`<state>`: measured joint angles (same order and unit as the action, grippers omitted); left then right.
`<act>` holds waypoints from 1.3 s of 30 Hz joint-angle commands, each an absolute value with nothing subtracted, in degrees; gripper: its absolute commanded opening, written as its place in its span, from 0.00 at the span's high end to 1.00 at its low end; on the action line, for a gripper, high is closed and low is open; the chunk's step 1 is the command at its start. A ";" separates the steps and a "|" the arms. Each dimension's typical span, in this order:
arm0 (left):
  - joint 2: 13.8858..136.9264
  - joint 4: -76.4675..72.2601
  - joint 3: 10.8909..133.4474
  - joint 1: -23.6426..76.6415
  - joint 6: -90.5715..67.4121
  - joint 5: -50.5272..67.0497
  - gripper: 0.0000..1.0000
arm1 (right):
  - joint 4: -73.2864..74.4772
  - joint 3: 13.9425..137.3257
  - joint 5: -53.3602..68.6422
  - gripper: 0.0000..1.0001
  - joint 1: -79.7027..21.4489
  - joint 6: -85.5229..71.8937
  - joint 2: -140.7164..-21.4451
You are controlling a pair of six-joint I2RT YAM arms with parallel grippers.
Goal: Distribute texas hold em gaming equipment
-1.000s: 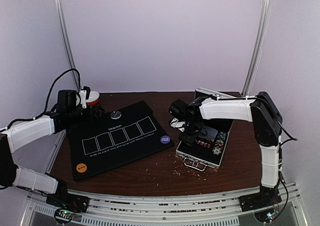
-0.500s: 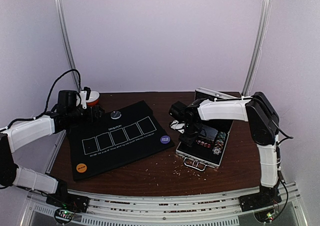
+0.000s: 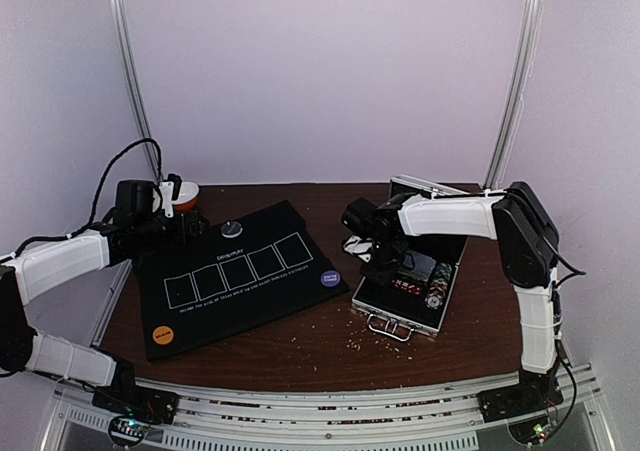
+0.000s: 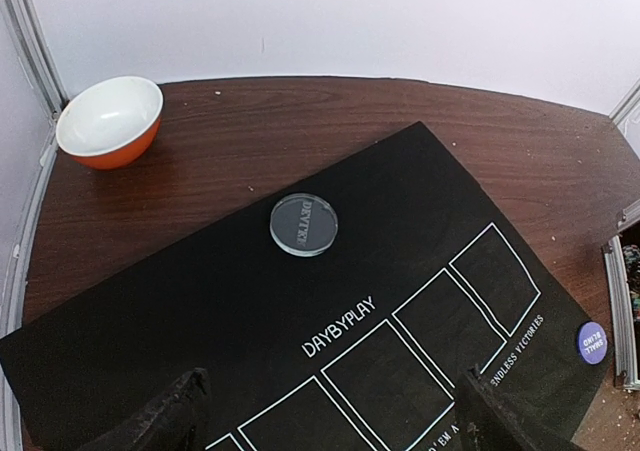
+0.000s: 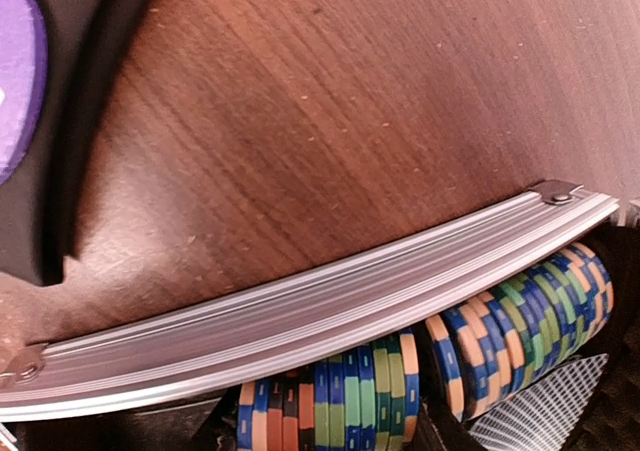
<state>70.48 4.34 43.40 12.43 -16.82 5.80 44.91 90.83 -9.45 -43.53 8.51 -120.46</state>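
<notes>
From above: black mat [image 3: 240, 311] lying slanted on the table [image 3: 330, 346], with a grey disc [image 3: 232, 229] at its far edge, a purple disc [image 3: 330, 279] at its right corner and an orange disc [image 3: 163, 337] at its near left corner. Left gripper [image 3: 192, 227] hanging over the far left corner of the mat, just beside the bowl [image 3: 188, 199]. To the right of the mat, open case [image 3: 415, 323] with rows of chips [image 3: 437, 286] inside. Right gripper [image 3: 376, 263] reaching down at the left side of the case; too small here to tell if clenched or released. From the left wrist: both fingers [image 4: 165, 421] spread wide, released, with nothing between them, above the mat with its white frames. Grey disc flat on the mat, beyond the fingers; bowl far left on bare wood, apart from the mat; purple disc at the right corner of the mat, near the case edge. From the right wrist: ribbed metal rim of the case crossing the view, bare table beyond it, purple disc on the mat corner at the top left. Inside the rim, chips standing on edge in rows, striped blue, green and orange, and a card [image 5: 545, 411] with patterned back at the bottom right, just beside them. Own fingers hardly seen here, so cannot tell whether grasping anything.
</notes>
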 commanded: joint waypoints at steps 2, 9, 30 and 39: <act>70.22 2.46 43.77 12.06 -15.92 6.42 0.13 | 47.48 93.69 -4.37 1.00 -42.47 4.93 -116.45; 69.41 1.94 43.52 12.13 -15.86 6.63 0.13 | 49.49 95.43 -3.12 1.00 -40.44 1.40 -115.46; 67.34 1.97 48.10 41.97 16.40 10.41 0.15 | 23.57 83.07 43.02 1.00 -39.53 -29.25 -104.12; 82.29 9.46 59.46 53.01 27.53 11.72 0.02 | 14.26 78.62 47.31 1.00 -45.36 -35.59 -104.47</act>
<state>78.56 5.76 56.27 50.78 20.18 10.70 22.02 79.66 42.37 -43.44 -31.31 -105.62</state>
